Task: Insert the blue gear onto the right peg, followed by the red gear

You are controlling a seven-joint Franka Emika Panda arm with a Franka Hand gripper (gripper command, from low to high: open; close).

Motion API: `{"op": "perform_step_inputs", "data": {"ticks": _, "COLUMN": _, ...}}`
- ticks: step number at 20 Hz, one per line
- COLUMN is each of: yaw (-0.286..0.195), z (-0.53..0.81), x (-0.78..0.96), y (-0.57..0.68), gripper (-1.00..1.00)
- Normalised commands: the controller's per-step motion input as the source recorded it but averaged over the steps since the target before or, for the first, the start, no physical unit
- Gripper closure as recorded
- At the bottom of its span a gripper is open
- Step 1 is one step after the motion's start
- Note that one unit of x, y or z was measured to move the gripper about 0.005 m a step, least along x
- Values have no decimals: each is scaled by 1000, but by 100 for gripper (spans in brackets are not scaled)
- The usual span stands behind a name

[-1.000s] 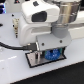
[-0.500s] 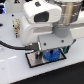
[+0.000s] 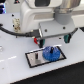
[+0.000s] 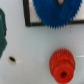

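Blue plastic is filling the upper edge of my wrist view, where the blue gear [image 4: 52, 12] is being cut off by the frame so that only part of its toothed rim is showing. In the exterior view the blue gear [image 3: 50, 52] is lying on the grey black-edged plate [image 3: 34, 59], toward the exterior view's right end of it, and it is sitting on the right peg, since that peg is sticking up through its centre. My gripper [image 3: 52, 39] is hanging just above the plate, and my jaws are standing wide open and are not holding anything. The red gear [image 4: 62, 65] is resting on the white table [image 4: 30, 50], apart from the plate, with its raised hub showing; in the exterior view my own body is blocking it. 1 dark green shape [image 4: 3, 32] is being cropped at the wrist view's border. White tabletop is reflecting soft light around everything.
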Motion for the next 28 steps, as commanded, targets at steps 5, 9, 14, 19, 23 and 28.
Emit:
{"op": "perform_step_inputs", "data": {"ticks": 5, "yaw": 0, "z": 28, "x": -570, "y": -2, "gripper": -100}}
{"op": "perform_step_inputs", "data": {"ticks": 9, "yaw": 0, "z": -85, "x": -563, "y": -59, "gripper": -100}}
{"op": "perform_step_inputs", "data": {"ticks": 14, "yaw": 0, "z": -190, "x": -478, "y": -60, "gripper": -100}}
{"op": "perform_step_inputs", "data": {"ticks": 19, "yaw": 0, "z": -197, "x": -299, "y": -49, "gripper": -100}}
{"op": "perform_step_inputs", "data": {"ticks": 23, "yaw": 0, "z": -65, "x": -93, "y": -150, "gripper": -100}}
{"op": "perform_step_inputs", "data": {"ticks": 28, "yaw": 0, "z": -26, "x": -16, "y": -225, "gripper": -100}}
